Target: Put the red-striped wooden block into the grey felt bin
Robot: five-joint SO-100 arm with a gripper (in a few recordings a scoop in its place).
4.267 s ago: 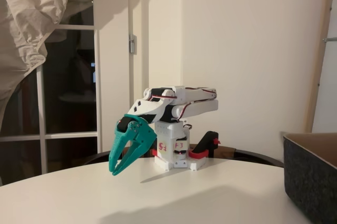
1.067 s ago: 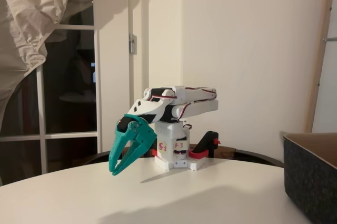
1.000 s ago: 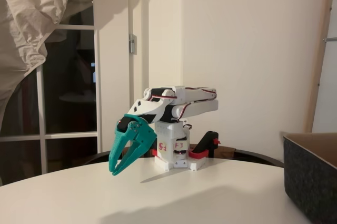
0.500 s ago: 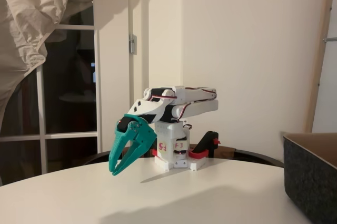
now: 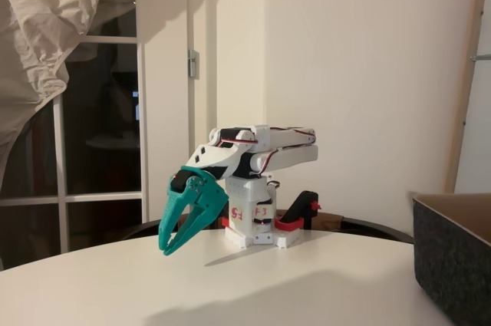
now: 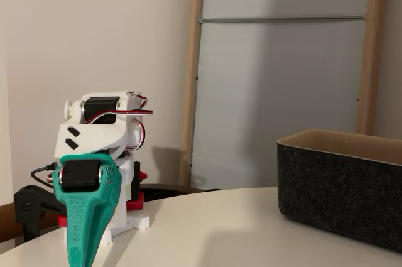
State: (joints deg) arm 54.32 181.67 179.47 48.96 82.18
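Nothing has moved: arm [image 5: 265, 146] folded, teal fingers [image 5: 173, 222] shut, pointing at table [image 5: 307, 280]

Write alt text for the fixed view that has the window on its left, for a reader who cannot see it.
A white robot arm sits folded low on a pale round table, its teal tool pointing down at the tabletop with the fingers shut and nothing between them. A corner of the grey felt bin stands at the right edge, and a dark window with a bunched curtain fills the left.
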